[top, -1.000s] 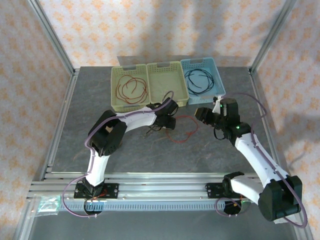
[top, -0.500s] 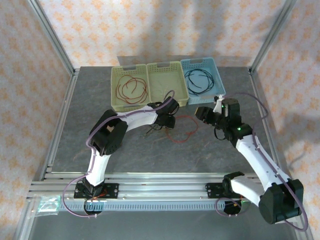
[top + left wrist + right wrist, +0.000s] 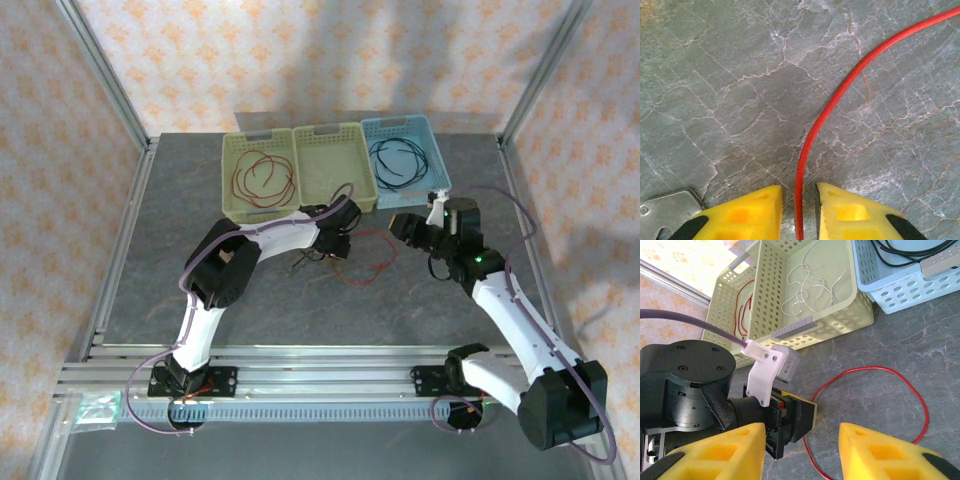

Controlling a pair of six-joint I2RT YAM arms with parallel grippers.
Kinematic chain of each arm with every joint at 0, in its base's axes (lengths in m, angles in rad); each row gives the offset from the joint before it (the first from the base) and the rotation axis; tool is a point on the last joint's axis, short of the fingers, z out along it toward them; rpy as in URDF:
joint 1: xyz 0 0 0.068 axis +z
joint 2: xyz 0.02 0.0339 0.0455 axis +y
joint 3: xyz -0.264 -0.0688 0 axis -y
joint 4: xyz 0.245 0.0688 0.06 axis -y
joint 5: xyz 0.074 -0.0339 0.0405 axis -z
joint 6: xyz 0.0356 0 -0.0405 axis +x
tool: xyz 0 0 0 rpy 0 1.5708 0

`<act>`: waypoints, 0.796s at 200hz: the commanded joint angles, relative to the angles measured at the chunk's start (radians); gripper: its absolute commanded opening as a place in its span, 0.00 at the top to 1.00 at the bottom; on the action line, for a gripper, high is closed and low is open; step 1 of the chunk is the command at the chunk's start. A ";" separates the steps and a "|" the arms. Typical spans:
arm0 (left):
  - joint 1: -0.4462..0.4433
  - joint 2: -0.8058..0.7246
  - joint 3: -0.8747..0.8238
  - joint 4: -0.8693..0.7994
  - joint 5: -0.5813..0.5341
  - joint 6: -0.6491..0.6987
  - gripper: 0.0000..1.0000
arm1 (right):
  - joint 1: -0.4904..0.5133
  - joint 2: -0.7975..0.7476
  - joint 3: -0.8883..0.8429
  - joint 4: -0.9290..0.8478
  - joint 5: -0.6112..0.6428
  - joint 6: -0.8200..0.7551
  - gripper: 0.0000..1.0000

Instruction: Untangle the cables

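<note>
Left claw [image 3: 799, 192] has shifted slightly, closing astride the red cable [image 3: 835, 95]; right claw [image 3: 801, 440] gapes released.

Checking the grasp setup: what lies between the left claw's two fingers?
The red cable runs through the left claw's gap, touching neither finger, per the left wrist view.

A pale green left basket [image 3: 226, 180], a pale green middle basket [image 3: 330, 128] and a light blue basket [image 3: 400, 120] are sitting side by side on the grey marbled table [image 3: 260, 300].
</note>
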State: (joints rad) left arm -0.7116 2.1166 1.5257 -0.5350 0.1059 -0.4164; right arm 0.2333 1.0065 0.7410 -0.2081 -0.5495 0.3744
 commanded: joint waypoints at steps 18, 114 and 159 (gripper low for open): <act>-0.005 0.023 0.032 -0.052 -0.043 0.021 0.83 | 0.002 -0.022 -0.009 0.021 0.016 0.006 0.57; -0.019 -0.167 -0.067 0.040 -0.104 0.047 1.00 | 0.002 -0.088 -0.025 0.086 0.034 0.004 0.55; -0.026 -0.450 -0.263 0.198 -0.139 0.099 1.00 | 0.003 -0.112 -0.039 0.171 -0.040 -0.018 0.45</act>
State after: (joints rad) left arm -0.7273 1.7985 1.3231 -0.4442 0.0265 -0.3637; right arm 0.2333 0.9092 0.7071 -0.1249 -0.5373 0.3695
